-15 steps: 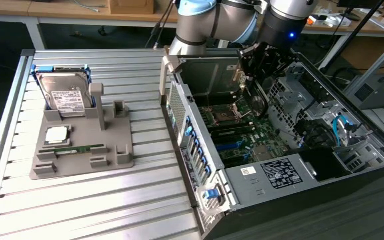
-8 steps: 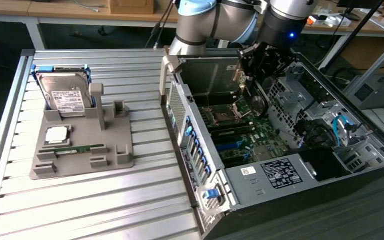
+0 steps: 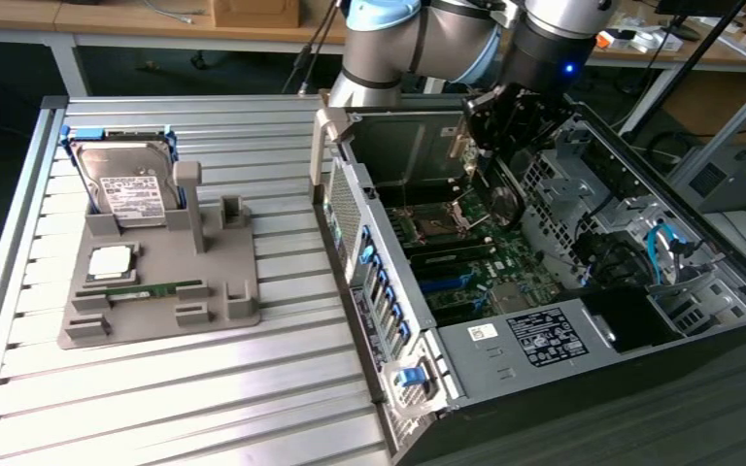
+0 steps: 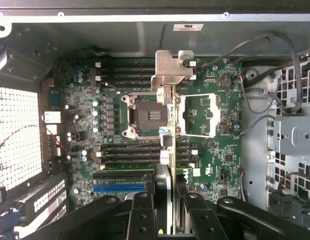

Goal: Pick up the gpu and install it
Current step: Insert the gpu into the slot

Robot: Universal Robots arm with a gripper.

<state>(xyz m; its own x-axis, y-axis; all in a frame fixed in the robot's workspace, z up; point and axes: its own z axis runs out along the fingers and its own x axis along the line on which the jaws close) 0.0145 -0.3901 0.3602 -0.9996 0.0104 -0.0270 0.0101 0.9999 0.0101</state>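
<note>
The gpu (image 4: 168, 150) hangs edge-on over the motherboard (image 4: 215, 125), its silver end bracket (image 4: 172, 70) pointing to the top of the wrist view. My gripper (image 4: 167, 200) is shut on the card, with one black finger (image 4: 142, 212) on each side. In the exterior view the gripper (image 3: 492, 136) reaches down into the open computer case (image 3: 567, 330) and holds the gpu (image 3: 484, 180) just above the motherboard (image 3: 470, 252), near the CPU socket (image 4: 147, 115). A blue expansion slot (image 4: 117, 188) lies on the board beside the fingers.
On the slatted metal table (image 3: 191, 388), at the exterior view's left, a grey fixture (image 3: 166, 291) holds a hard drive (image 3: 127, 184), a RAM stick (image 3: 152, 288) and a CPU (image 3: 112, 260). Cables (image 4: 275, 65) and drive cages (image 4: 295, 135) crowd one side of the case.
</note>
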